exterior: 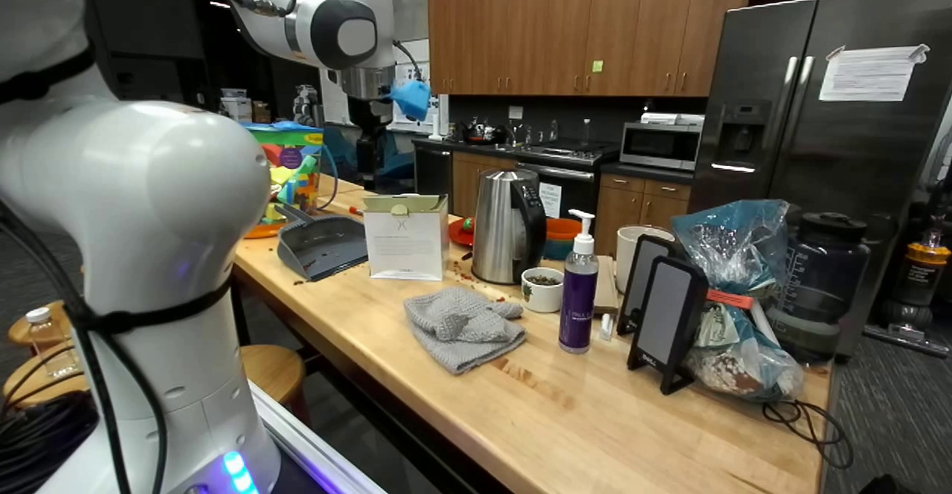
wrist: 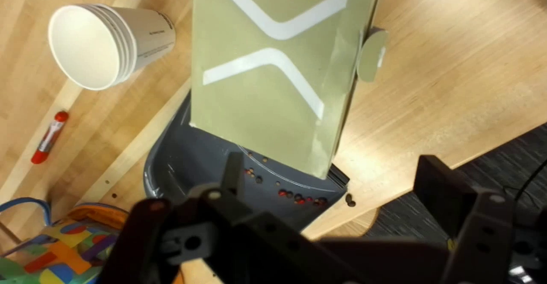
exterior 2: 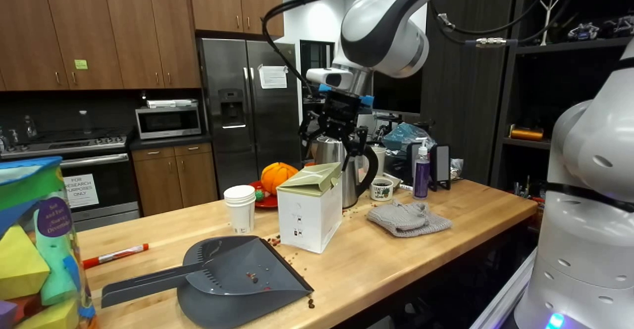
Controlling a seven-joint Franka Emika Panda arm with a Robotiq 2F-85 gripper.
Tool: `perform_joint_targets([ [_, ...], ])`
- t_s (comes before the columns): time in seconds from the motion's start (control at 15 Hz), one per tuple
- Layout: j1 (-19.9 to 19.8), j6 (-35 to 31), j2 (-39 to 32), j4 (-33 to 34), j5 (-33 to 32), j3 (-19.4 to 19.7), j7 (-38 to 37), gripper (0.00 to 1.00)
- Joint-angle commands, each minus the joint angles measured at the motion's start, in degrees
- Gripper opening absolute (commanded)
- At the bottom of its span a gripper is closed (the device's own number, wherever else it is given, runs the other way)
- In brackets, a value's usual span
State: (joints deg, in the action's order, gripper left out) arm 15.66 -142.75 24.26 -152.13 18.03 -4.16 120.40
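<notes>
Your gripper (wrist: 332,167) hangs wide and empty over the worktop (exterior 2: 391,259), near the white box (exterior 2: 308,217), which stands upright on its base; just beside, the dustpan (exterior 2: 223,306) lies flat, so loose bits (wrist: 298,198) rest inside.

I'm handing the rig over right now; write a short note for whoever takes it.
End effector: open, holding nothing, above the table near the white box.
Things: the box stands upright, a lid flap sticking out; the dustpan lies beside it, paper cups stacked nearby.
Done: some small bits lie in the dustpan.
Left: nothing is gripped yet, the flap is out, and other bits lie loose on the table.
</notes>
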Motion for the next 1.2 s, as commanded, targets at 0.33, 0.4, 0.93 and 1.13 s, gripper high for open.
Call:
perform_joint_targets([
  [0.33,0.57,-9.26,-4.82,1.17,-1.50,2.36,-3.27,1.00],
  [0.4,0.60,-10.13,-5.19,1.17,-1.41,2.61,-3.17,1.00],
  [0.93,0.96,-14.84,-6.23,1.36,-1.17,3.88,-3.01,1.00],
  [1.13,0.97,-15.64,-7.02,1.65,-1.13,4.22,-2.85,1.00],
])
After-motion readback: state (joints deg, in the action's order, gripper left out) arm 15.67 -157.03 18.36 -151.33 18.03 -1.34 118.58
